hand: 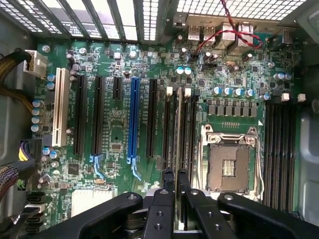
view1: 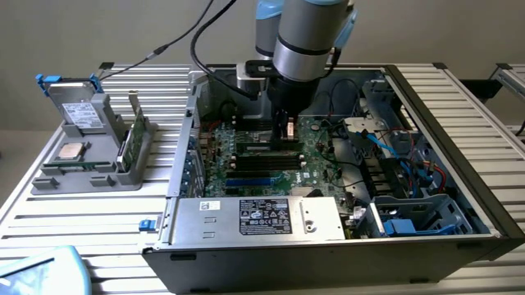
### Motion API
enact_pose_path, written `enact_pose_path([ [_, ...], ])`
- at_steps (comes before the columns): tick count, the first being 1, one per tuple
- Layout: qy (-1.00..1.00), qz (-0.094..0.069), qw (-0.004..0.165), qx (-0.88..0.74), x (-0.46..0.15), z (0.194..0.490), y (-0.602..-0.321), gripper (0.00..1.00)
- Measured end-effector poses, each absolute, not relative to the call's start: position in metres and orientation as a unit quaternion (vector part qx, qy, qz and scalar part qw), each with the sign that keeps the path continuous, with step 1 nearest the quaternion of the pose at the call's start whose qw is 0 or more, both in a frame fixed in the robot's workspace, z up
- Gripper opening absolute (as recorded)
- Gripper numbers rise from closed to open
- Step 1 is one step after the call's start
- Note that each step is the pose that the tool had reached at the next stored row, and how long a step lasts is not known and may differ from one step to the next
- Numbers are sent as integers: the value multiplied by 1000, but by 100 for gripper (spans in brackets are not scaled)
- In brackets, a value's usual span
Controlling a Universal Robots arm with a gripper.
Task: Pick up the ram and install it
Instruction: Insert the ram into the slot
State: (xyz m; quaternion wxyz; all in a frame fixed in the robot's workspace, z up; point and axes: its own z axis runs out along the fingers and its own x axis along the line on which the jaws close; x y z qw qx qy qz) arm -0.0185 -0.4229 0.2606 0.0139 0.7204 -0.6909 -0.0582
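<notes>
My gripper (view1: 287, 134) is down inside the open computer case (view1: 459, 129), over the motherboard (view1: 271, 163). In the wrist view the gripper (hand: 175, 175) is shut on the ram (hand: 177, 129). The ram shows edge-on as a thin pale strip running away from the fingertips (hand: 168, 175). It lines up with the bank of black memory slots (hand: 166, 124) beside the empty processor socket (hand: 228, 164). Whether its lower edge sits in a slot or just above one I cannot tell. In the exterior view the ram (view1: 289, 127) shows as a long dark strip reaching out to both sides of the fingers.
A second bank of black memory slots (hand: 279, 149) lies beyond the socket. Expansion slots, one blue (hand: 133, 119), lie on the other side. The power supply (view1: 254, 218) sits at the case front, with cables (view1: 385, 141) at the exterior view's right. A grey parts holder (view1: 90, 169) stands outside.
</notes>
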Motion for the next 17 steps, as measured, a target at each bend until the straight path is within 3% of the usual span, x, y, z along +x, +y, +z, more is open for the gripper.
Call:
enact_pose_path([
  [11,-688,-51,21,724,-16,242,-418,14],
  [17,-688,-40,35,724,-16,238,-414,14],
])
